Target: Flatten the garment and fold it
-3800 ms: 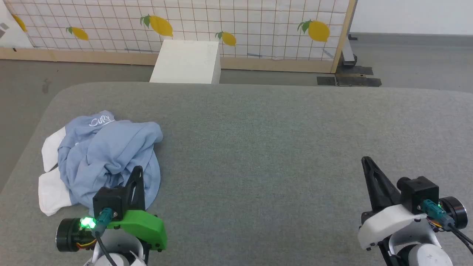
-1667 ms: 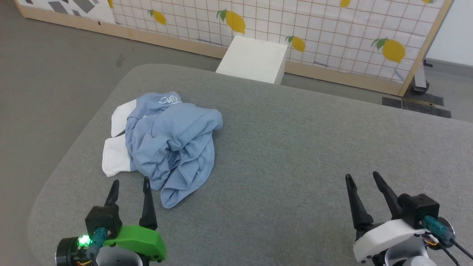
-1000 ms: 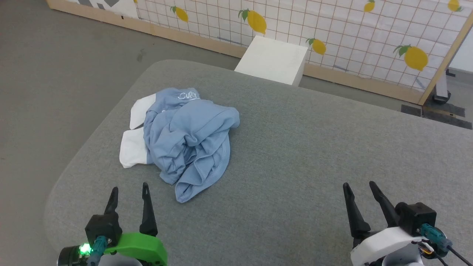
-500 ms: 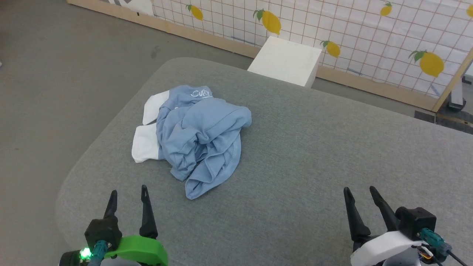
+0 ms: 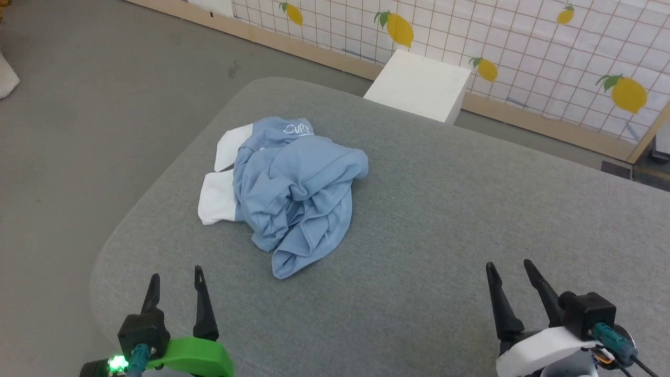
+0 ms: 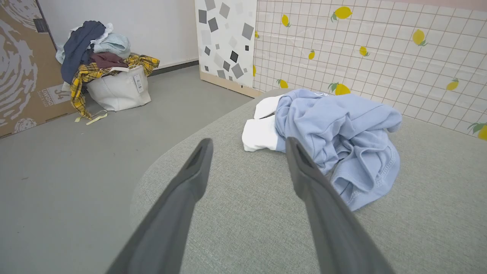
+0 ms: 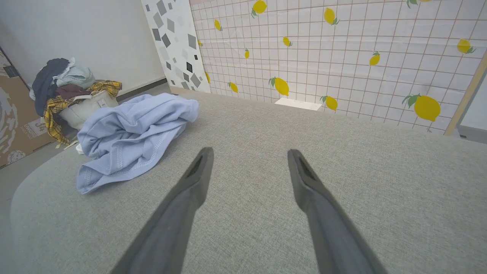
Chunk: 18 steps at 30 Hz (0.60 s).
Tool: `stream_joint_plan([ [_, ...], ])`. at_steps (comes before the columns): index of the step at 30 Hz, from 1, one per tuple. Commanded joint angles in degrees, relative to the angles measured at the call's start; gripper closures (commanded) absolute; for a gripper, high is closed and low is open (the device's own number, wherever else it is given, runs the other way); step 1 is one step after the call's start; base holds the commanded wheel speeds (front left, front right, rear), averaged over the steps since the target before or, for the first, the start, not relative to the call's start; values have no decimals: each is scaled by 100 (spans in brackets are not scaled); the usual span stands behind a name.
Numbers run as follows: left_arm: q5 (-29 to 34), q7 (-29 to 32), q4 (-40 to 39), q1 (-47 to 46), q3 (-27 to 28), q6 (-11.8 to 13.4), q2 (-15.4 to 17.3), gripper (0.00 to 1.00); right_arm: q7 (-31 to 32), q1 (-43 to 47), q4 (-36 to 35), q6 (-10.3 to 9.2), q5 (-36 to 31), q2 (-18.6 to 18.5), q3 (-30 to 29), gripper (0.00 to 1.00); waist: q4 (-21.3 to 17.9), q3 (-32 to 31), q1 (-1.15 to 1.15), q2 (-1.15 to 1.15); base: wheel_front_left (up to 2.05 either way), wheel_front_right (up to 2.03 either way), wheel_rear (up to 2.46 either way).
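Note:
The garment (image 5: 296, 191) is a light blue polo shirt lying crumpled in a heap on the left part of the grey table (image 5: 445, 220), with white collar parts at its left side and a white cursive logo at its far edge. It also shows in the left wrist view (image 6: 338, 133) and the right wrist view (image 7: 129, 133). My left gripper (image 5: 174, 276) stands open near the table's front left edge, short of the heap and touching nothing. Far to the right, my right gripper (image 5: 509, 268) is open and empty over bare table.
A white box (image 5: 419, 86) stands on the floor behind the table, before a lemon-print grid partition (image 5: 523, 47). A white basket (image 6: 114, 91) heaped with clothes and a cardboard panel (image 6: 19, 68) stand on the floor to the left. The table's rounded left corner is close to my left gripper.
The head camera has swung left, shifting the whole picture right. Both grippers went from shut to open early on; the left gripper came off the heap and sits nearer the table's front edge.

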Motion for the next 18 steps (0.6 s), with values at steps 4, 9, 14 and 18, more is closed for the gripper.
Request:
stream_joint_plan([
  [4,-114,81,59,-97,-36,8,97,0,109,-50,-185,-7,-42,2,7,0,-74,116,0,0,0,0,0],
  [9,-417,441,297,-894,-82,-261,197,0,279,-132,-461,-7,-33,3,-83,0,-144,394,0,0,0,0,0],
  [14,-966,1245,1164,-2304,-138,-770,295,0,490,-248,-700,-7,-193,3,-196,0,-214,834,0,0,0,0,0],
  [18,-1428,2460,2253,-3529,-186,-1093,377,0,702,-354,-978,-8,-365,3,-235,0,-387,1260,0,0,0,0,0],
])
